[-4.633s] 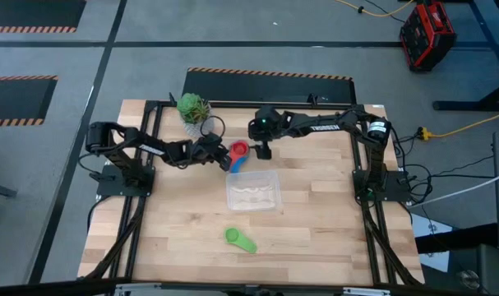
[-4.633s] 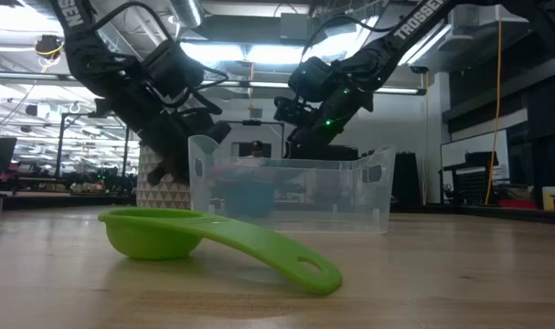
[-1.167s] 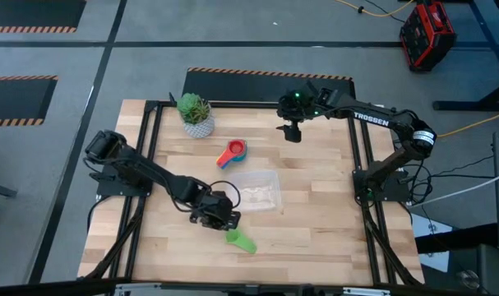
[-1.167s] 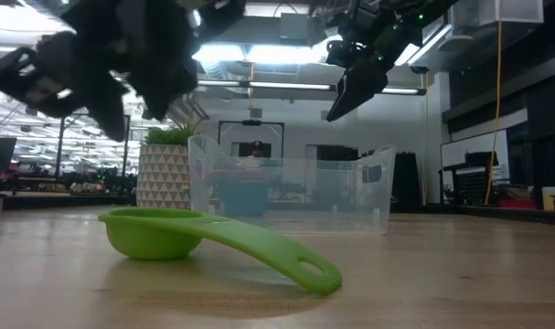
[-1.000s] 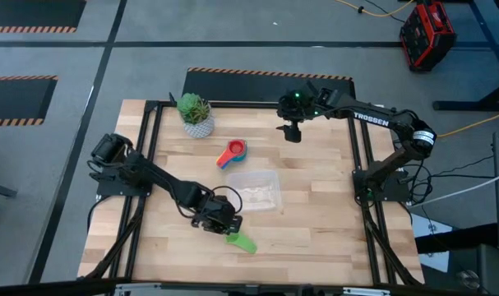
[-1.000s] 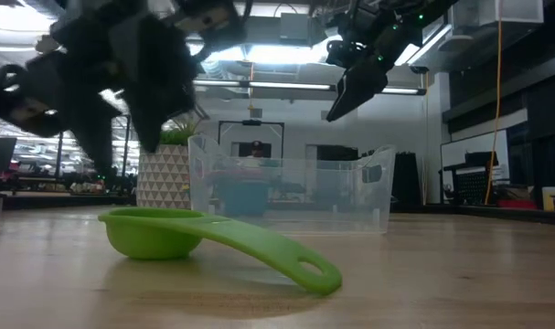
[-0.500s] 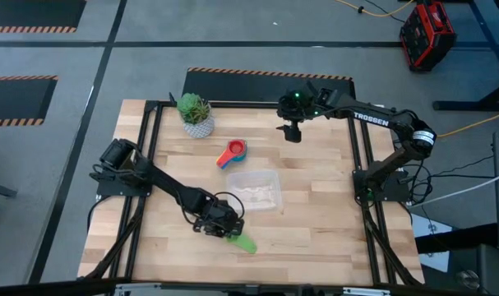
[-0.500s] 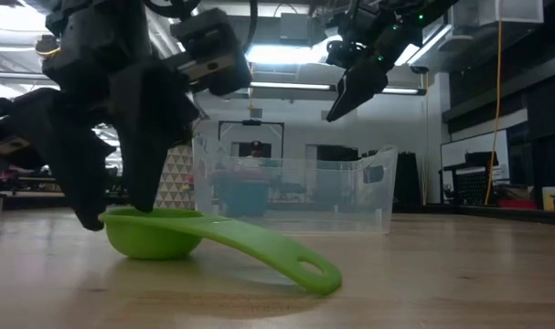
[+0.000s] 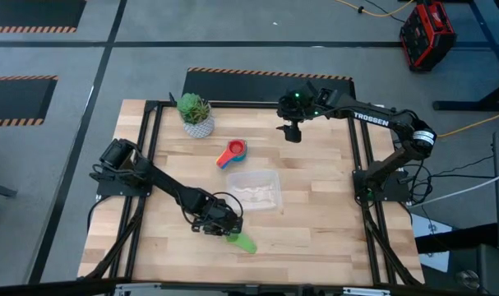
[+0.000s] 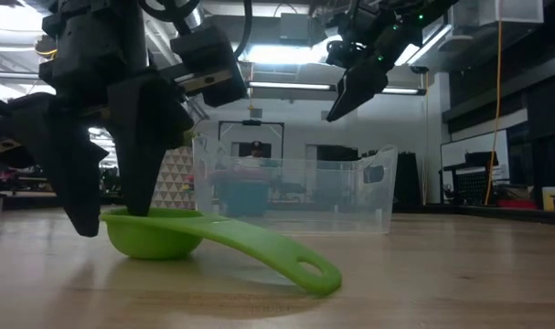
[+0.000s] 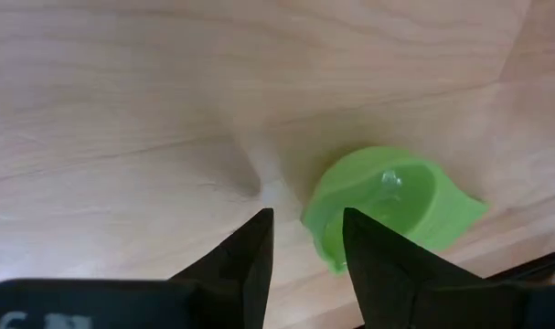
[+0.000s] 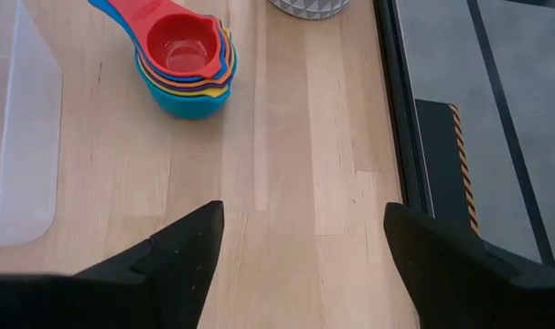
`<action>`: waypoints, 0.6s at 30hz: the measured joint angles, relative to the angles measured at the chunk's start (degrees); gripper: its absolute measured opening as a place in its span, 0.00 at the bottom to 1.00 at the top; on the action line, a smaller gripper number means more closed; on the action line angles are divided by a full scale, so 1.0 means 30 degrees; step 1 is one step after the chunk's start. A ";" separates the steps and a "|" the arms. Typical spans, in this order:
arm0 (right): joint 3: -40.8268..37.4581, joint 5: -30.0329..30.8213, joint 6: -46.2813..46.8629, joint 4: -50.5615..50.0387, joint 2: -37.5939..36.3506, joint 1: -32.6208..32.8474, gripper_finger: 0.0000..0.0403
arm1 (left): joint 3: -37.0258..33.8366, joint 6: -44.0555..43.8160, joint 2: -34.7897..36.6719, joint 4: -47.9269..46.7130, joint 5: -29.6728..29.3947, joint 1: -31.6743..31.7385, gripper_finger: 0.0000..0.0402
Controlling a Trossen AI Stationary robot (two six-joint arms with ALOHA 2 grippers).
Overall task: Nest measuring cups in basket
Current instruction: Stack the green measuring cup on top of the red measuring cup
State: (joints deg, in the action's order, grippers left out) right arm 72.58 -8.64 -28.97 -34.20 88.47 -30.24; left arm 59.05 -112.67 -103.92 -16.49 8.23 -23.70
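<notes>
A green measuring cup (image 9: 242, 242) lies bowl-up on the near part of the table, its handle (image 10: 286, 256) pointing toward the near right. My left gripper (image 10: 111, 224) is open and low over its bowl. One finger stands outside the bowl's rim (image 11: 312, 219), the other over the hollow. The other cups sit nested in a stack (image 9: 233, 153), red on top and light blue at the bottom, on the table beyond the clear basket (image 9: 253, 190). My right gripper (image 9: 292, 131) hangs open, high above the far part of the table. My left gripper comes down from above with its open fingers (image 11: 364, 251) astride the wall of the green cup's bowl. I cannot tell whether either finger touches the cup. The cup rests on the table.
A potted green plant in a white patterned pot (image 9: 194, 111) stands near the far left corner. The basket (image 10: 291, 192) holds no cup. Bare wood lies to the right of the basket and along the near edge.
My left gripper has moved toward the near edge and come down over the green cup's bowl until its fingertips reach the rim. The green cup lies where it was.
</notes>
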 joint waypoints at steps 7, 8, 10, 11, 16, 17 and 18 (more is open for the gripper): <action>0.0000 0.0000 0.0000 0.0007 0.0000 0.0000 0.76 | 0.0000 -0.0443 0.0000 -0.0480 -0.0015 0.0000 0.28; 0.0000 0.0000 0.0000 0.0007 0.0000 0.0000 0.76 | 0.0000 -0.0435 0.0000 -0.0508 -0.0022 0.0000 0.26; 0.0000 -0.0007 0.0000 0.0007 0.0000 0.0000 0.76 | 0.0000 -0.0435 0.0000 -0.0509 -0.0044 0.0000 0.22; 0.0000 0.0000 0.0000 0.0007 0.0000 0.0000 0.76 | 0.0000 -0.0435 0.0007 -0.0513 -0.0048 0.0004 0.19; 0.0000 -0.0005 0.0000 0.0007 0.0000 0.0000 0.76 | 0.0000 -0.0421 0.0009 -0.0532 -0.0080 0.0021 0.11; 0.0000 0.0000 0.0000 0.0007 0.0000 0.0000 0.76 | 0.0000 -0.0428 0.0015 -0.0552 -0.0080 0.0015 0.10; 0.0000 -0.0007 0.0000 0.0007 0.0000 0.0000 0.76 | 0.0000 -0.0421 0.0029 -0.0567 -0.0080 0.0015 0.09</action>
State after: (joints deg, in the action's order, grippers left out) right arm 72.58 -8.67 -28.97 -34.17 88.47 -30.24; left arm 59.05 -113.93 -103.83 -18.19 7.99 -23.66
